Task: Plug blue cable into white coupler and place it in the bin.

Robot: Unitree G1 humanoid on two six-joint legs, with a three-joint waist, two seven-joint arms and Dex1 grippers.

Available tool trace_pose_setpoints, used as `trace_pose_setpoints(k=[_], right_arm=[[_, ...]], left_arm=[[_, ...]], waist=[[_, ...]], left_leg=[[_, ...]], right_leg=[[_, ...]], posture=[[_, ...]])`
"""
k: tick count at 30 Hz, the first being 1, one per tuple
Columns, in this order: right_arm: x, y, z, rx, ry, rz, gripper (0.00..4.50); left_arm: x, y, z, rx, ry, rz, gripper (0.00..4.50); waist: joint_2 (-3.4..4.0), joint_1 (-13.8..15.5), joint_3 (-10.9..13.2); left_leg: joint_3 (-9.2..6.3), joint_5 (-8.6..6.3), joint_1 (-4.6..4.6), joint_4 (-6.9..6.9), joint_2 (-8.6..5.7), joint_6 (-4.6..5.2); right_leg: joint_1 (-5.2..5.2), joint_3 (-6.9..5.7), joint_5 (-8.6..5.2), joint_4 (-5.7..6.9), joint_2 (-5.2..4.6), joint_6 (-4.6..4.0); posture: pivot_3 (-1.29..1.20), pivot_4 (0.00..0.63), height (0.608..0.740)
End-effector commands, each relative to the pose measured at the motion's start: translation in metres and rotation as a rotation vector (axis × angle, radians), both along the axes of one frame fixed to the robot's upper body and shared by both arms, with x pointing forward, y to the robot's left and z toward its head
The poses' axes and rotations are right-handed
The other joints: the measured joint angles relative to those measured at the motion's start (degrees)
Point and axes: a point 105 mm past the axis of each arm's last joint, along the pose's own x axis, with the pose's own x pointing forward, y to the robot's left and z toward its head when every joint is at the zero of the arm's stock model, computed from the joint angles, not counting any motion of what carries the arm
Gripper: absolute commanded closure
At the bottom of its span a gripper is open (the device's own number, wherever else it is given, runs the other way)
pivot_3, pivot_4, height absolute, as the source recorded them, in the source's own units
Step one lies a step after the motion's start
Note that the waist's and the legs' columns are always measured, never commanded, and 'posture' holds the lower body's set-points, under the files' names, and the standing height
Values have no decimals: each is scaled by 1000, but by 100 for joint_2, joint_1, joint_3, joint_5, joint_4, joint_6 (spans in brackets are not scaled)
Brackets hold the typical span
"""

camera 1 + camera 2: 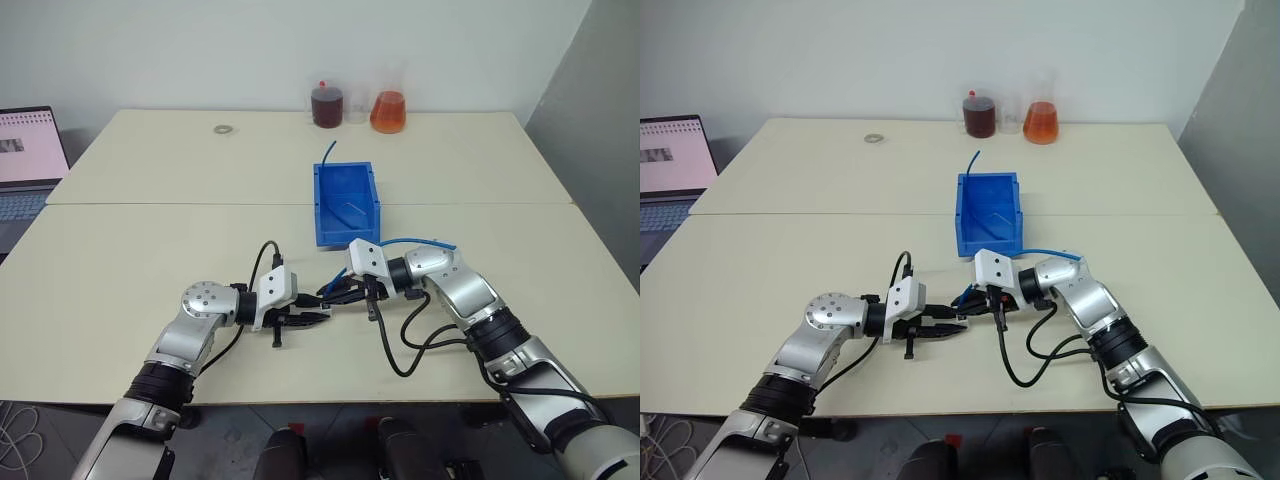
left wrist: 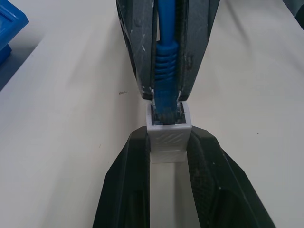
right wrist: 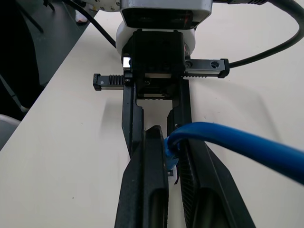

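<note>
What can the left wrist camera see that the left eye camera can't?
Left wrist view: up close, the blue cable's plug enters the white coupler, which the left gripper pinches.

Left eye view: the whole table, the bin, two flasks of liquid and a laptop.

Both: the right gripper shut on the blue cable, meeting the left gripper over the table.

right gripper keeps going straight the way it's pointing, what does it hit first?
The white coupler, held in the left gripper directly opposite. The right gripper is shut on the blue cable, whose plug already sits at the coupler's mouth.
</note>
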Motion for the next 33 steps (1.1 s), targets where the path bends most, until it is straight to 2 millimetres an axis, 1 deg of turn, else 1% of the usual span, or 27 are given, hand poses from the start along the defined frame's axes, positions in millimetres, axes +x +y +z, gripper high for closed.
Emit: trace_pose_setpoints(k=[1,7,10,13,14,15,16,17,20,24,27,28,29,31,32,33], right_arm=[[-5,-11,-43,-114,73,-36,4410],[-7,-12,-48,-119,93,-36,4410],[-1,-10,-47,-102,86,-72,4410],[6,-9,-41,-72,91,-114,4410],[7,-10,-38,-59,96,-124,4410],[9,-10,-34,-45,100,-134,4410],[11,-11,-28,-28,100,-146,4410],[13,-12,-21,-11,94,-158,4410],[19,-17,16,90,97,-239,4410],[17,-23,57,189,144,-298,4410],[22,-28,90,266,174,-357,4410],[27,-29,103,296,184,-385,4410],[33,-30,114,324,193,-414,4410],[53,-30,136,380,209,-500,4410],[58,-30,141,394,217,-526,4410],[69,-30,146,408,219,-569,4410]], left_arm=[[1,-4,13,-7,-59,-27,3738],[1,-3,12,5,-63,-29,3738],[0,-4,13,2,-67,-28,3738],[-1,-4,17,-21,-51,-25,3738],[-3,-3,19,-27,-38,-30,3178],[-5,-2,21,-32,-27,-38,2968],[-7,-1,25,-41,-26,-37,2833],[-8,0,30,-56,-31,-26,2541],[-13,9,54,-98,-41,22,1823],[-21,21,69,-90,-57,94,884],[-18,28,85,-128,-93,207,269],[-15,29,91,-149,-117,254,68],[-12,29,97,-171,-134,294,16],[-4,27,109,-226,-177,385,16],[-2,26,112,-241,-187,412,16],[2,24,116,-264,-209,453,16]], waist=[[1,-6,-4],[3,-23,-10],[2,-25,-12],[3,-36,-13],[3,-41,-13],[3,-43,-13],[3,-47,-12],[3,-50,-12],[2,-45,-8],[4,-36,-3],[7,-44,4],[6,-42,5],[6,-42,6],[8,-45,7],[8,-44,7],[7,-41,6]], left_leg=[[0,0,2,0,0,0],[0,0,5,-2,0,0],[0,0,6,-2,0,0],[0,0,9,-2,0,1],[0,1,11,-2,1,1],[0,1,11,-3,1,2],[0,1,11,-2,2,2],[-1,2,10,-3,3,3],[-3,2,4,-3,5,2],[-7,2,-14,-2,2,1],[-6,2,-19,-4,3,1],[-8,2,-21,-4,3,1],[-10,2,-22,-4,3,1],[-9,2,-21,-4,3,1],[-8,2,-20,-5,3,1],[-8,2,-20,-4,3,1]], right_leg=[[1,0,0,0,0,0],[4,1,-1,0,1,1],[5,2,-1,0,1,1],[6,2,-1,1,2,1],[7,3,-1,1,2,1],[7,3,-1,1,4,1],[7,4,-2,2,4,3],[6,4,-2,2,6,4],[2,4,-3,2,6,3],[-10,-1,-2,-1,1,1],[-14,3,-3,-4,0,-1],[-15,-1,-4,-5,0,-2],[-16,-3,-4,-5,0,-1],[-16,-2,-4,-5,0,0],[-16,-2,-5,-5,0,1],[-16,-3,-4,-5,0,0]], posture=[[0,150,740],[0,150,740],[0,150,740],[0,150,740],[0,150,740],[0,150,740],[0,150,740],[0,150,740],[0,150,740],[0,150,740],[0,150,740],[0,150,740],[0,150,740],[0,150,740],[0,150,740],[0,150,740]])
